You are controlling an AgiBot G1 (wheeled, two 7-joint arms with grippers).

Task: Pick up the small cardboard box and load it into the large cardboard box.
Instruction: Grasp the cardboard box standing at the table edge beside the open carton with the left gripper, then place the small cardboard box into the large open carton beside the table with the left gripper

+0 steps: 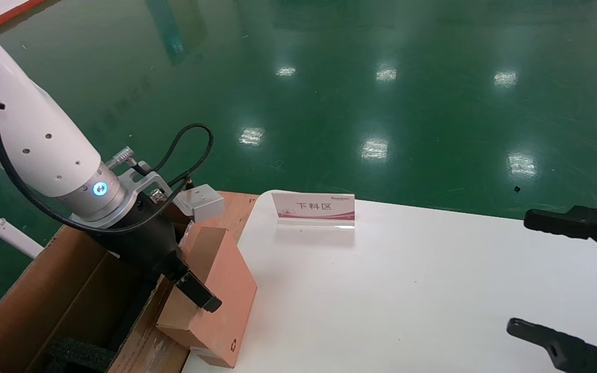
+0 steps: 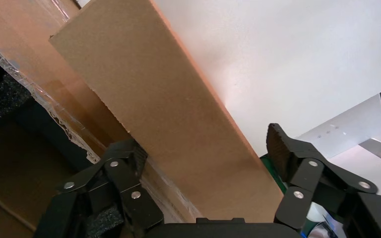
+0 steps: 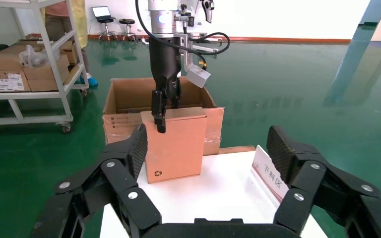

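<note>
L gripper (image 1: 187, 280) open around small box (image 1: 223, 290), fingers on opposite sides; box at table (image 1: 433, 290) edge, tilted, lower corner touching the tabletop, leaning toward big box (image 1: 44, 305) just beside the table. Big box open, black foam (image 1: 78, 355) inside. R gripper (image 1: 563, 282) idle over table's right side w/ jaws wide apart, holding nothing; sign (image 1: 315, 209) near far edge.

We count 1 small cardboard box (image 1: 215, 290), 1 large cardboard box (image 1: 44, 300), 1 sign (image 1: 314, 207), 1 white table (image 1: 407, 290), 2 grippers: left (image 1: 195, 282), right (image 1: 563, 280).
</note>
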